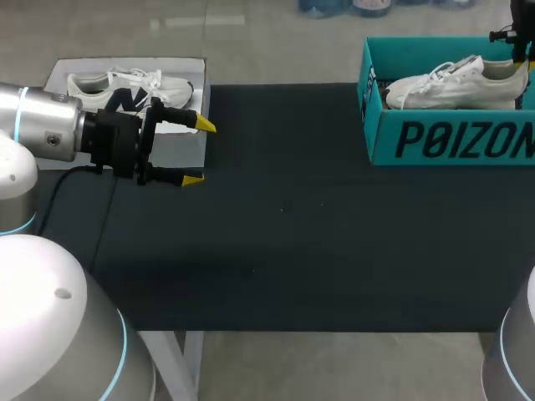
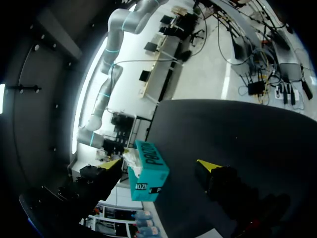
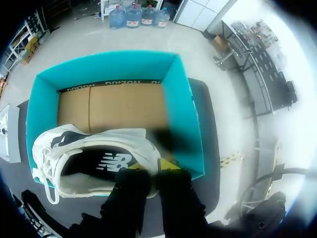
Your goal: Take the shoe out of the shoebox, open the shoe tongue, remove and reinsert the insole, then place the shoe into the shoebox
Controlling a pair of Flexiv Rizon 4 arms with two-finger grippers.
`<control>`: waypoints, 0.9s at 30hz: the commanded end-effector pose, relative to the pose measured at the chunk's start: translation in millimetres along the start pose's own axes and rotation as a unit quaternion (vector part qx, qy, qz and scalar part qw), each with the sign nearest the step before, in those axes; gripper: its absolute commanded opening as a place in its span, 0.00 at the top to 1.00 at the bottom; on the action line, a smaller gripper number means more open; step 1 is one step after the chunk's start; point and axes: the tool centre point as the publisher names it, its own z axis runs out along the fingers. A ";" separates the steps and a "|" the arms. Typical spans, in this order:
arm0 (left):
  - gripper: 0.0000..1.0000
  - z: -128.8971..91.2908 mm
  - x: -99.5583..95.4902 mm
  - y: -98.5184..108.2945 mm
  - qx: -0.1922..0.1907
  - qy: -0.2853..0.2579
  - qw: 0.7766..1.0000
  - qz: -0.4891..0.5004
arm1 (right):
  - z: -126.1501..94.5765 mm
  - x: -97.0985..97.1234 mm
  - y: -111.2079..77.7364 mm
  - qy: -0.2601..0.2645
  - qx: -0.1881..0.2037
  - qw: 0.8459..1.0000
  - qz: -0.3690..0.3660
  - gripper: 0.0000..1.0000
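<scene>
Black table (image 1: 284, 251): one shoebox (image 1: 451, 138); right fingers (image 3: 168, 164) pinch shoe (image 3: 109, 161); second shoe (image 1: 125, 86); left fingers (image 1: 203, 126) open.

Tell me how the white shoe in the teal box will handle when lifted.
The shoe, a low fabric sneaker, is probably light and flexes where gripped. Its loose laces could snag the teal box wall.

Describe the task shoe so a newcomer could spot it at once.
On the black table, look to the far right corner, where an open teal box stands. The shoe is the white one lying inside it. The other shoe, also white, rests on or in a grey box at the far left, not a teal one.
</scene>
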 end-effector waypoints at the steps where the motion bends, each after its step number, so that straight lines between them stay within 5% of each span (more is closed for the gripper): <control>1: 0.00 0.2 -0.2 -0.2 0.000 0.002 1.000 0.000 | 7.3 0.5 -2.5 0.002 -0.001 1.000 0.005 1.00; 27: 0.00 0.2 -0.2 -0.2 0.000 0.002 1.000 0.000 | 73.3 3.6 -14.2 0.027 0.029 0.998 0.040 1.00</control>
